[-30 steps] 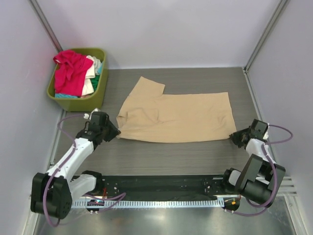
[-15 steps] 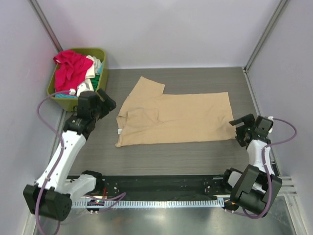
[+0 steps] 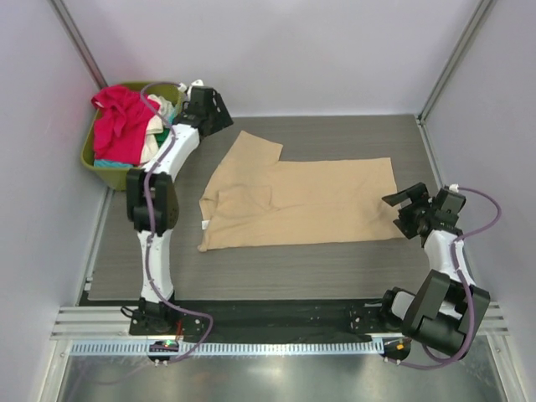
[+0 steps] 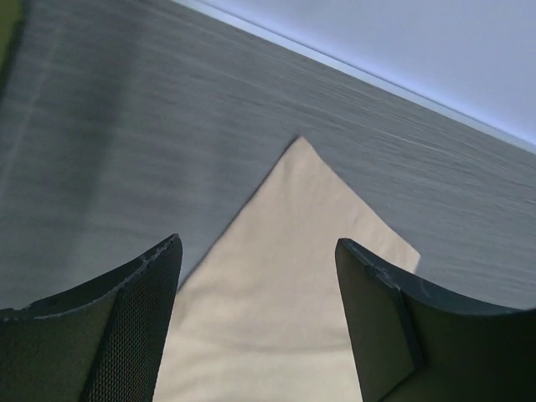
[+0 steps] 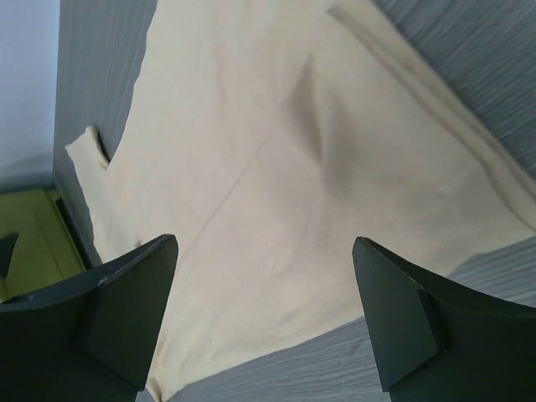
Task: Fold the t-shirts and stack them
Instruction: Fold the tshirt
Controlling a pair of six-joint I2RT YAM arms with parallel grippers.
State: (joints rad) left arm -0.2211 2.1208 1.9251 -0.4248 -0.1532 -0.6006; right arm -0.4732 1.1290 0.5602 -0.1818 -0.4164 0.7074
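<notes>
A tan t-shirt (image 3: 310, 201) lies flat across the middle of the table, one sleeve (image 3: 258, 146) pointing to the back. My left gripper (image 3: 219, 117) is stretched far back beside the basket. It is open above the sleeve tip (image 4: 289, 251), with nothing between its fingers (image 4: 134, 318). My right gripper (image 3: 402, 211) hovers open over the shirt's right hem (image 5: 352, 285) and holds nothing. Other t-shirts, pink-red (image 3: 117, 121), cream-white (image 3: 155, 132) and teal (image 3: 113, 165), are piled in the basket.
The olive-green basket (image 3: 172, 163) stands at the back left corner, close to my left arm's forearm. Grey walls close in the table on three sides. A black rail (image 3: 268, 318) runs along the near edge.
Both grippers opened and let go of the tan shirt. My left arm swung from the shirt's near-left edge far back to the sleeve by the basket. The right gripper rose slightly.
</notes>
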